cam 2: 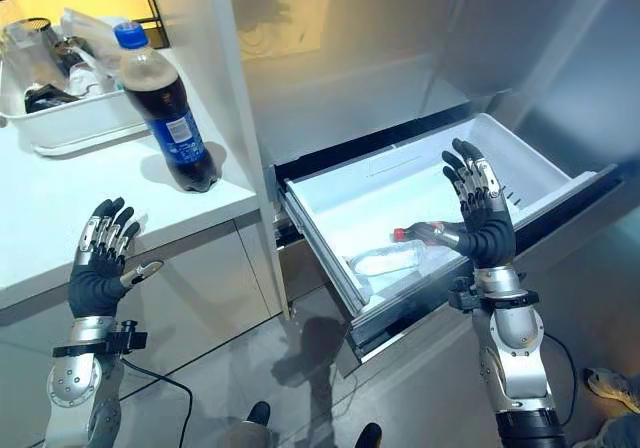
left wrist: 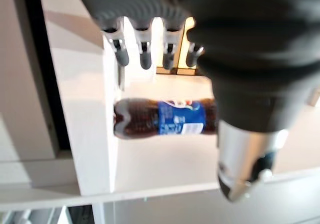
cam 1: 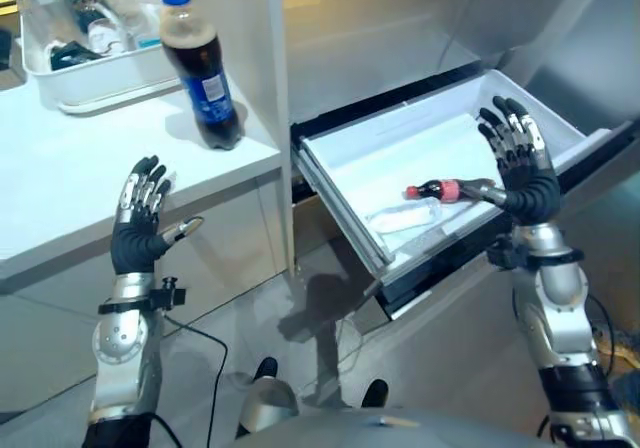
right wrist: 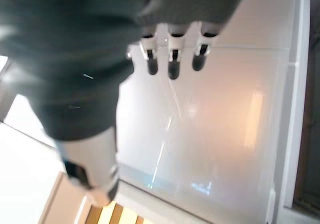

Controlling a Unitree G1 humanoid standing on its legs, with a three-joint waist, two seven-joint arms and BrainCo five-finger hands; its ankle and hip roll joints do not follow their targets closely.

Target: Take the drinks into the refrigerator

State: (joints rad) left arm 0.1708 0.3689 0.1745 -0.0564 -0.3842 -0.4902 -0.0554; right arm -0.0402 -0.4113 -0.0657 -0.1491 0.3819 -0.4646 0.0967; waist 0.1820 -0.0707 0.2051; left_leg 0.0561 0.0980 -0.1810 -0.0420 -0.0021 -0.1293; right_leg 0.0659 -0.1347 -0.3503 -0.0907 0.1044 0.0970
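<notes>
A dark cola bottle (cam 1: 203, 71) with a blue cap and blue label stands upright on the white counter (cam 1: 70, 178); it shows beyond my left hand's fingers (left wrist: 145, 54) in the left wrist view as the cola bottle (left wrist: 165, 117). My left hand (cam 1: 140, 223) is open, held up in front of the counter's edge, apart from the bottle. The white refrigerator drawer (cam 1: 340, 148) is pulled out. Inside it lie a small red-capped cola bottle (cam 1: 445, 189) and a clear water bottle (cam 1: 403, 214). My right hand (cam 1: 520, 163) is open above the drawer, holding nothing.
A white tray (cam 1: 70, 78) with several small items sits at the counter's back left. The refrigerator's white side wall (cam 1: 255, 58) stands between the counter and the drawer. A person's shoe (cam 2: 610, 383) shows on the grey floor at lower right.
</notes>
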